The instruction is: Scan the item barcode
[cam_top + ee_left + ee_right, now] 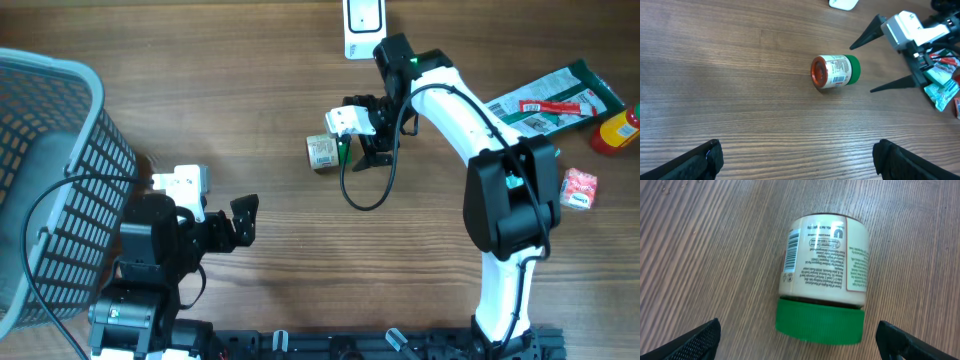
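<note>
One jar (825, 280) is the whole story here: it lies on its side on the wooden bench (280, 290), near the middle of the far half. Its green lid (820, 322) points toward the right arm, and its reddish bottom faces the left arm. The label is turned up to the camera, and there's the barcode (792, 250), running along the side in the right wrist view.

Just beside the lid sits the right claw (862, 69), fingers spread wide and pinching nothing. The tips reach toward the lid end with bare wood showing between them and the jar. In its own wrist view, the two dark fingertips (700, 340) frame the jar from either side, clear of it.

Left of the middle, the left claw (240, 220) is spread wide as well and holding nothing, well apart from the jar.

Out on the edges, a grey mesh basket (60, 100) fills the left side of the overhead view. A white device (362, 20) rests at the far edge, above the jar. On the right lie green packets (555, 100), a red bottle with a yellow label (615, 130) and a small red-and-white packet (578, 188).
</note>
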Controlling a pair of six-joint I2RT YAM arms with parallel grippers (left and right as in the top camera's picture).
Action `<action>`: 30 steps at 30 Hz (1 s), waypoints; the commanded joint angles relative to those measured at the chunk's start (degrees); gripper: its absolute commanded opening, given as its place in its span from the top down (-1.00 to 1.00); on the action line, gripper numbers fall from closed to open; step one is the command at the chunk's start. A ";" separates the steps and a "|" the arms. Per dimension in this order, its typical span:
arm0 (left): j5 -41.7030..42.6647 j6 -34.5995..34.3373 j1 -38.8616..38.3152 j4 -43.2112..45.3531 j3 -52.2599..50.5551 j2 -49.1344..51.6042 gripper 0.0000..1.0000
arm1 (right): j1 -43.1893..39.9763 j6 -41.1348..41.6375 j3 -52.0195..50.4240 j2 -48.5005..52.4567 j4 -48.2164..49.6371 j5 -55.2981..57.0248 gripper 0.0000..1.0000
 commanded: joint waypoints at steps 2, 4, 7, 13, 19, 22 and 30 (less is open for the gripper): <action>-0.35 0.50 0.20 0.13 -0.02 -0.09 -1.00 | -0.02 3.72 -0.59 3.23 2.47 -3.78 -1.00; -0.35 0.50 0.20 0.15 -0.02 -0.09 -1.00 | -0.02 4.02 -0.59 4.46 2.82 -4.87 -1.00; -0.35 0.50 0.20 0.13 -0.02 -0.09 -1.00 | 0.33 4.04 -0.59 5.75 3.15 -6.01 -0.99; -0.35 0.50 0.20 0.13 -0.02 -0.09 -1.00 | 1.53 8.20 -0.59 8.44 7.04 -5.51 -1.00; -0.35 0.50 0.20 0.13 -0.02 -0.09 -1.00 | 1.53 8.68 -0.59 8.81 8.26 -4.04 -0.99; -0.35 0.50 0.20 0.13 -0.02 -0.09 -1.00 | 1.46 9.81 -0.59 8.83 8.85 -3.85 -0.99; -0.35 0.52 0.20 0.13 -0.02 -0.09 -1.00 | 1.46 12.59 -0.59 10.82 9.88 -3.23 -0.96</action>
